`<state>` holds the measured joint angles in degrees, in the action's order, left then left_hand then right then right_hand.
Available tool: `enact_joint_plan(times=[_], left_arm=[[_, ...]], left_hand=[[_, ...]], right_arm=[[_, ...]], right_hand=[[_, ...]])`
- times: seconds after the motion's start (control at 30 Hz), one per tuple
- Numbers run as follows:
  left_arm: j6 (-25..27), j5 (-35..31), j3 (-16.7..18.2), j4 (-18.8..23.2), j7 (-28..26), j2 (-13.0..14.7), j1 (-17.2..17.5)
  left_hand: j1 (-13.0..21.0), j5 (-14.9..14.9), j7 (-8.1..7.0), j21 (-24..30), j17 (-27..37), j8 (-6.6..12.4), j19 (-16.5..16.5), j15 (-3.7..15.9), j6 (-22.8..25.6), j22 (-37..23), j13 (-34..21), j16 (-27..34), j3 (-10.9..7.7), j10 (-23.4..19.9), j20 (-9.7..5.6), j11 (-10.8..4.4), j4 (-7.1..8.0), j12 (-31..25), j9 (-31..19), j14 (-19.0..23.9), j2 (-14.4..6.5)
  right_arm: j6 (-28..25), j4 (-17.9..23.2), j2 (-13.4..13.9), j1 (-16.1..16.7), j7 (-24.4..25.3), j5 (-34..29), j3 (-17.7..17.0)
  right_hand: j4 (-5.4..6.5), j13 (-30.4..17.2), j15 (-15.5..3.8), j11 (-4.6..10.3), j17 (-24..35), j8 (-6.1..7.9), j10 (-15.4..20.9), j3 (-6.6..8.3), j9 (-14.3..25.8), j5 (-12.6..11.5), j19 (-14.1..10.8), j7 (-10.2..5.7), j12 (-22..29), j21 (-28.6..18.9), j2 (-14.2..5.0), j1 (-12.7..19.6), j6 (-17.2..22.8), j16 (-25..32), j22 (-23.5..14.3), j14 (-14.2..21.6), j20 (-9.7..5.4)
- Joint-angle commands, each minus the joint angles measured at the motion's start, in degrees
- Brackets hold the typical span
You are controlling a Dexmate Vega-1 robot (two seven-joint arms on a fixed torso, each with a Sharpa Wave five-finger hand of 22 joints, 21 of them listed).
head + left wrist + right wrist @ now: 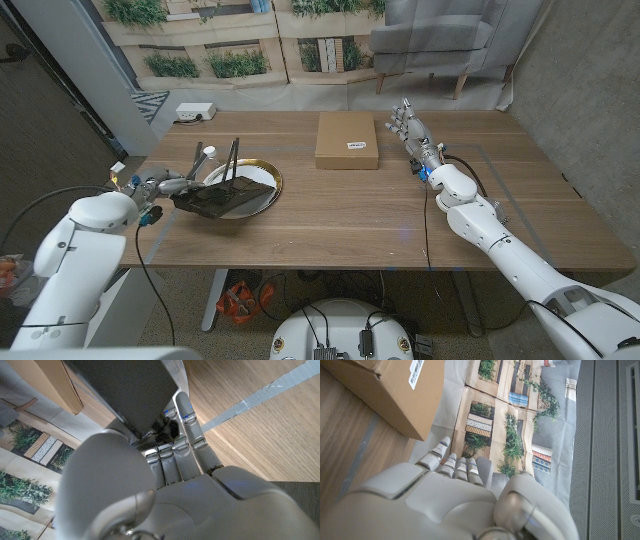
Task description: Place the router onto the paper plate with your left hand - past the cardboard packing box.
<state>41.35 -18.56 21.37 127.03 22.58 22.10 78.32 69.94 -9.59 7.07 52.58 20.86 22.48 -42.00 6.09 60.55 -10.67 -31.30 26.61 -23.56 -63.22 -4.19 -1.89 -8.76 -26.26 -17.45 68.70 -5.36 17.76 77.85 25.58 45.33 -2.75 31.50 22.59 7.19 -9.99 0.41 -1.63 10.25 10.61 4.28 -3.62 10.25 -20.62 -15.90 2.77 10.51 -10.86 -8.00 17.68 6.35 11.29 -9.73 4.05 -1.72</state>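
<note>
The black router (222, 196), antennas upright, hangs tilted above the gold-rimmed paper plate (270, 176), gripped by the left robot hand (172, 185); the cardboard packing box (347, 139) sits flat beyond.

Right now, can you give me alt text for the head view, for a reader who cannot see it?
The left hand holds a black router with raised antennas over a paper plate on the wooden table. A cardboard box lies farther back at the middle. The right hand holds nothing, fingers apart, right of the box.
</note>
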Motion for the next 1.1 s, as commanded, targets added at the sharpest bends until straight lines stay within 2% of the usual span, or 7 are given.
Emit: enact_joint_plan(times=[0.03, 0.57, 1.1], left_arm=[[1.83, 0.67, -0.1, -1.56, -0.39, -0.56, 0.1], [4.62, 1.35, -0.4, -5.56, -0.81, -0.86, -1.2], [5.51, 2.19, -0.5, -9.78, -1.3, -0.21, -3.12]], left_hand=[[0.2, -0.27, -0.13, 0.64, 0.2, 0.04, 0.25, 6.62, -0.49, 0.03, -0.4, -0.04, -0.47, -2.08, -2.93, -2.45, -0.14, 0.12, -0.27, 6.26, -0.5], [0.16, -0.25, -0.27, 1.15, 0.3, -0.44, 0.37, 6.67, -1.03, 0.08, -0.63, -0.34, -0.7, -1.86, -2.81, -2.91, -0.16, 0.6, -0.47, 6.08, -0.61], [0.0, -0.22, -0.22, 1.66, 0.39, -0.91, 0.44, 6.71, -1.27, 0.14, -0.61, -0.61, -0.92, -1.9, -2.67, -2.84, -0.18, 1.15, -0.53, 6.1, -0.63]], right_arm=[[-0.28, 0.69, 0.27, 0.46, 0.29, -0.05, -0.06], [-0.65, 1.29, 0.41, 0.89, 0.88, 0.04, -0.17], [-0.75, 0.42, 0.24, -0.03, 0.69, -0.43, 0.15]], right_hand=[[0.04, -0.31, 0.08, 0.04, 0.18, 0.14, 0.61, 0.25, 0.19, -0.42, -0.32, 0.3, -0.02, -0.14, -0.09, -0.23, 0.28, -0.02, -0.16, 0.51, -0.06], [0.01, -0.31, 0.17, -0.07, 0.17, 0.16, 0.55, 0.29, 0.18, -0.41, -0.31, 0.31, -0.04, -0.13, -0.1, -0.24, 0.31, -0.02, -0.16, 0.5, -0.06], [-0.02, -0.31, 0.23, -0.05, 0.17, 0.15, 0.53, 0.34, 0.18, -0.39, -0.31, 0.36, -0.05, -0.13, -0.11, -0.24, 0.26, -0.01, -0.16, 0.52, -0.06]])
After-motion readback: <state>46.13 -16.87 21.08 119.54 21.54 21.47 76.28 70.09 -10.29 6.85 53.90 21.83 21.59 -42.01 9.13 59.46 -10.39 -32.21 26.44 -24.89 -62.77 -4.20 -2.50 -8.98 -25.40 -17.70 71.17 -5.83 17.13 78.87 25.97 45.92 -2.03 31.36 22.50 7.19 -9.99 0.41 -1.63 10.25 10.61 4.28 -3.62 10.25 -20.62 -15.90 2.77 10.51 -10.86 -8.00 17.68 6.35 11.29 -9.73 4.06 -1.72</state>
